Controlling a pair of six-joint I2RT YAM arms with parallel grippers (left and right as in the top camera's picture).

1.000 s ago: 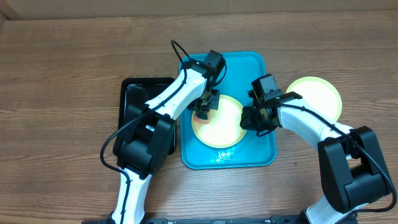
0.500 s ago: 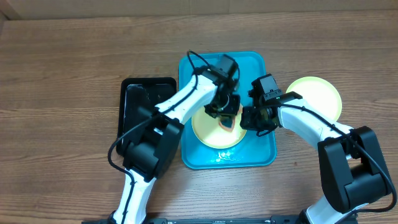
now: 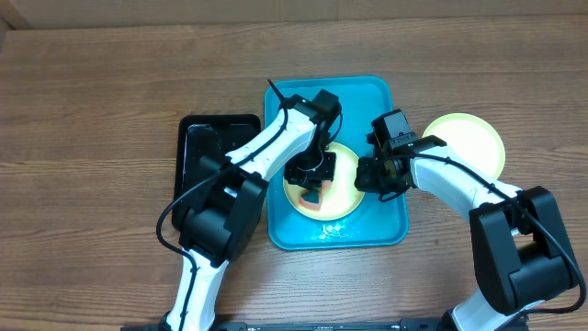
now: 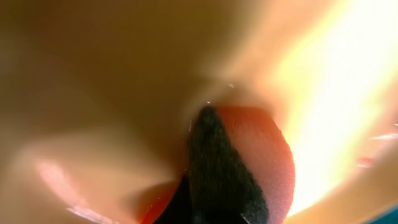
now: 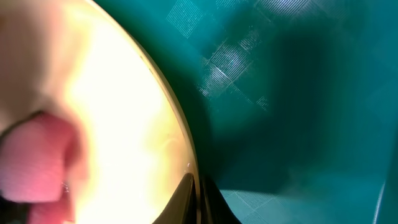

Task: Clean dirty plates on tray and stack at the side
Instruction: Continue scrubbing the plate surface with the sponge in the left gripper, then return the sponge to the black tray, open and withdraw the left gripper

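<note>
A pale yellow-green plate (image 3: 342, 188) lies on the turquoise tray (image 3: 367, 101). My left gripper (image 3: 310, 180) is shut on an orange sponge (image 3: 310, 200) with a dark scouring side, pressing it onto the plate's front-left part. Close up, the sponge (image 4: 249, 162) fills the lower left wrist view against the plate's surface (image 4: 124, 74). My right gripper (image 3: 366, 175) is shut on the plate's right rim; its fingertips (image 5: 199, 200) pinch the rim (image 5: 180, 137) over the tray floor (image 5: 298, 93). A second pale plate (image 3: 469, 142) rests on the table right of the tray.
A narrower black tray (image 3: 197, 152) sits directly left of the turquoise tray, under my left arm. The wooden table (image 3: 92, 110) stretches around both trays. A glare spot marks the turquoise tray's front edge (image 3: 333, 230).
My left gripper has swept the sponge from the plate's left side across to its right and back to the front left. The right gripper has kept still on the rim.
</note>
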